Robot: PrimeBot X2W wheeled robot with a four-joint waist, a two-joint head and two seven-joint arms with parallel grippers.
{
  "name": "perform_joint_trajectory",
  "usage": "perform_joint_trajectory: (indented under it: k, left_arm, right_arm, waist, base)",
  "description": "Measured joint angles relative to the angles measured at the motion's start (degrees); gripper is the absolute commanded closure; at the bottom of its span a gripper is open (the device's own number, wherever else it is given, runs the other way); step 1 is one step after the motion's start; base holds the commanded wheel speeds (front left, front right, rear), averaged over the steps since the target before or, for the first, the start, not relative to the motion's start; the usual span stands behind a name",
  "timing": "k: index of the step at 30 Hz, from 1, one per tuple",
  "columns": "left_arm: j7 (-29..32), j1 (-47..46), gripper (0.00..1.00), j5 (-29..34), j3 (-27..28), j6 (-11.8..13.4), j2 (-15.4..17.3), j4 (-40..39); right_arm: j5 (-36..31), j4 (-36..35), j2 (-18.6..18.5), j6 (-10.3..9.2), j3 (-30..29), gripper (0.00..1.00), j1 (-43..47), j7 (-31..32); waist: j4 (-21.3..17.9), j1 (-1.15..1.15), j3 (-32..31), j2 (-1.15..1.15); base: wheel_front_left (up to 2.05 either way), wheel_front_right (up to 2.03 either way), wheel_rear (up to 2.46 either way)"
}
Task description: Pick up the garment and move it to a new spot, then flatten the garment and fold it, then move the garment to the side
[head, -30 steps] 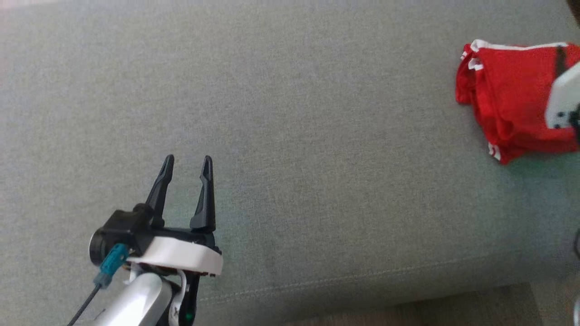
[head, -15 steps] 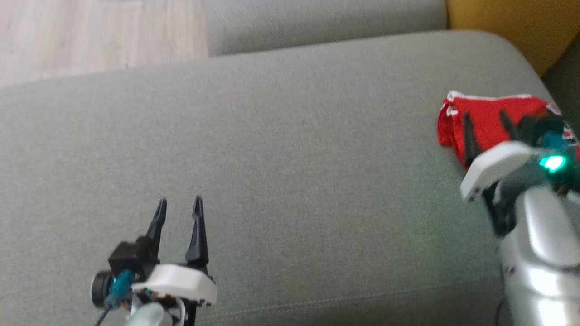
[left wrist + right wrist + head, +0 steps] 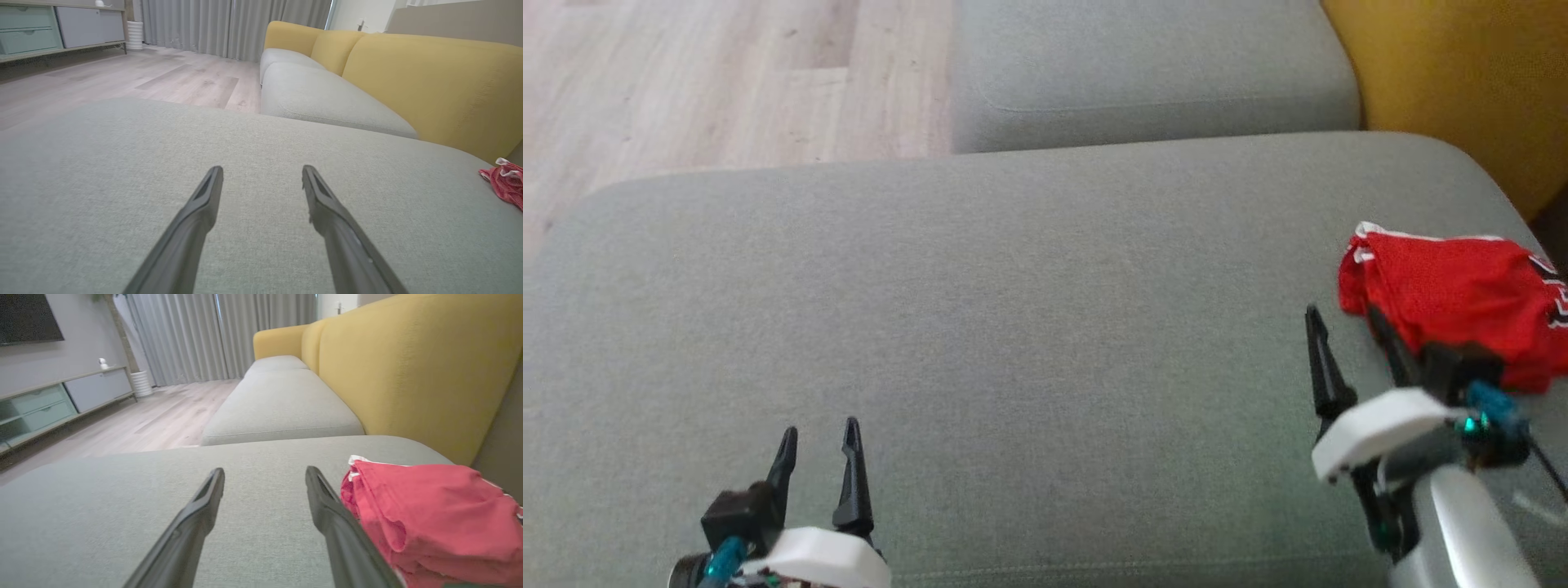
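The red garment [image 3: 1445,286] lies folded on the grey cushion [image 3: 1045,310], cut off by the frame's right edge. The right gripper [image 3: 1342,314] is spread wide and empty just beside it, one finger partly hiding the cloth. At lower left, the left gripper [image 3: 819,426] is also spread and empty.

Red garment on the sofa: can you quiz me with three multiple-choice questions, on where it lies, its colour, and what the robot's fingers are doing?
1. Where does the garment lie?
A. on the wooden floor
B. at the right end of the grey cushion
C. on the yellow backrest
2. Its colour?
A. red with white trim
B. blue
C. all black
3. The right fingers are:
A. clamped on the garment
B. shut tight
C. spread apart, holding nothing
Answers: B, it rests on that cushion; A, white edging shows; C, bare cushion shows between them.
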Motion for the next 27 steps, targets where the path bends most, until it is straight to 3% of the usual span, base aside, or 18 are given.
perform_joint_trajectory:
  k: [12, 27]
  left_arm:
    - [-0.2, 1.4, 0.00, 0.0, 0.1, -0.4, 0.1, 0.3]
    - [1.6, 3.2, 0.00, 0.0, -0.6, 1.0, 1.1, -1.8]
  right_arm:
    - [2.4, -8.1, 0.4, 0.00, 2.0, 0.00, 12.7, -2.5]
    - [2.5, -10.0, 0.4, 0.00, 3.0, 0.00, 17.0, -3.0]
  waist:
    - [3.0, 0.01, -1.6, 0.00]
    - [3.0, 0.01, -2.8, 0.00]
  base:
    - [0.00, 0.00, 0.00]
    - [0.00, 0.00, 0.00]
